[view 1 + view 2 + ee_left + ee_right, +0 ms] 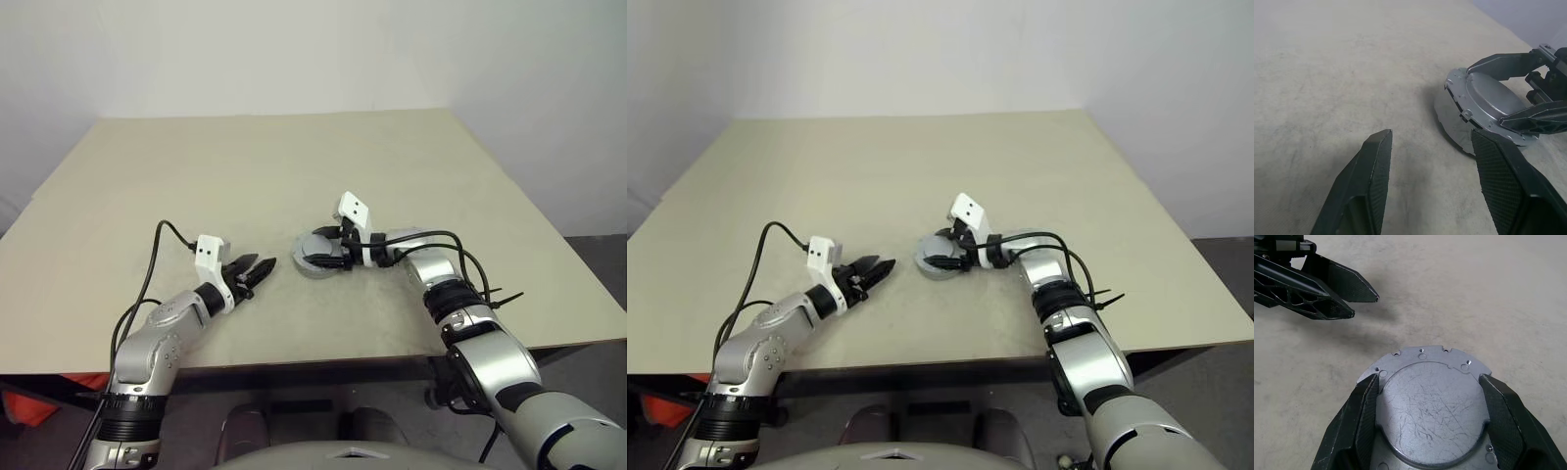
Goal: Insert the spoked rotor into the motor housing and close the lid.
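Right gripper (315,253) jaws straddle the lid (1432,401), one finger on each side of its rim; a firm clamp can't be confirmed. Left gripper (263,266) jaws apart, empty, just beside the stack. Lid sits tilted over the motor housing (1449,120) mid-desk (294,166), so the rotor is probably already in; seating the lid remains. Right forearm reaches in sideways, left points forward, low.

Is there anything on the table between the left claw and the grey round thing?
Nothing: bare table between left claw and lid, in left wrist view.
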Controlling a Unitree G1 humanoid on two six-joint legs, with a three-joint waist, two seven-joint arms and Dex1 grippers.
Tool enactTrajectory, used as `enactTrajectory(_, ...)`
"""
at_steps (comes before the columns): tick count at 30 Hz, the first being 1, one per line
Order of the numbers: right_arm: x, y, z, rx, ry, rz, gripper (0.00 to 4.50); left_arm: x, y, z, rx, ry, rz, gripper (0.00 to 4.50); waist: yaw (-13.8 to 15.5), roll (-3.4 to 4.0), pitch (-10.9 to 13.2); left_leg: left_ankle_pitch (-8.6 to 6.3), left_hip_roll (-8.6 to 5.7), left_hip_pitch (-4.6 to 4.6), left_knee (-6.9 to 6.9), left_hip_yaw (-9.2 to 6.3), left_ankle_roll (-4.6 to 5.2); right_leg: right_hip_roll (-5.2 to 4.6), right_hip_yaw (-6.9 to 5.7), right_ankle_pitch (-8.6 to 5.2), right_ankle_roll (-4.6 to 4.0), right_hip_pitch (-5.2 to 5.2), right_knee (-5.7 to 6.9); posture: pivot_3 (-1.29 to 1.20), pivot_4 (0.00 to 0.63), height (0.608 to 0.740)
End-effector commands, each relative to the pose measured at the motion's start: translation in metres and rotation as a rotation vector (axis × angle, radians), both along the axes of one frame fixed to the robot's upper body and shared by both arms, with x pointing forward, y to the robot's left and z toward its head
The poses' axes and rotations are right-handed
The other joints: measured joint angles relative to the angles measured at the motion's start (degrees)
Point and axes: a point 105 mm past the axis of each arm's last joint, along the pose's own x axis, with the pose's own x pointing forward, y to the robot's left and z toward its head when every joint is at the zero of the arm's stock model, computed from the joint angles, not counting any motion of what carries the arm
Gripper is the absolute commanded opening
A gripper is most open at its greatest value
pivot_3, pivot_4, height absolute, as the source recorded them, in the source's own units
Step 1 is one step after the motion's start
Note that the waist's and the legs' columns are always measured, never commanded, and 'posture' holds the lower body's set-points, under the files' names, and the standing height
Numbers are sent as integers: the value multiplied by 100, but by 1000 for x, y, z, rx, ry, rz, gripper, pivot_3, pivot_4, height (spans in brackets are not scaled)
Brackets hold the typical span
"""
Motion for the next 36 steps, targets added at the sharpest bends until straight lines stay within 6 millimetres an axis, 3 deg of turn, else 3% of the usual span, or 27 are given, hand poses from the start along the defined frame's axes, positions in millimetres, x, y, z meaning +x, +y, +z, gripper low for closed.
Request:
enactTrajectory(1,-1,-17,-18,-65,67,-38,3132,0,-1,13,4,-51,-7,2733,0,0,0,0,0,1,0,0,0,0,0,0,0,1,0,0,0,740)
enactTrajectory(23,-1,-16,-11,-23,74,-25,3132,1,-2,13,5,-52,-7,2733,10,0,0,0,0,-1,0,0,0,-2,-1,0,1,2,-3,0,0,740)
enactTrajectory(36,-2,-7,15,30,-6,11,3132,1,-1,13,6,-53,-5,2733,0,0,1,-4,2,-15,-1,0,7,0,-4,-1,1,-25,-14,0,0,740)
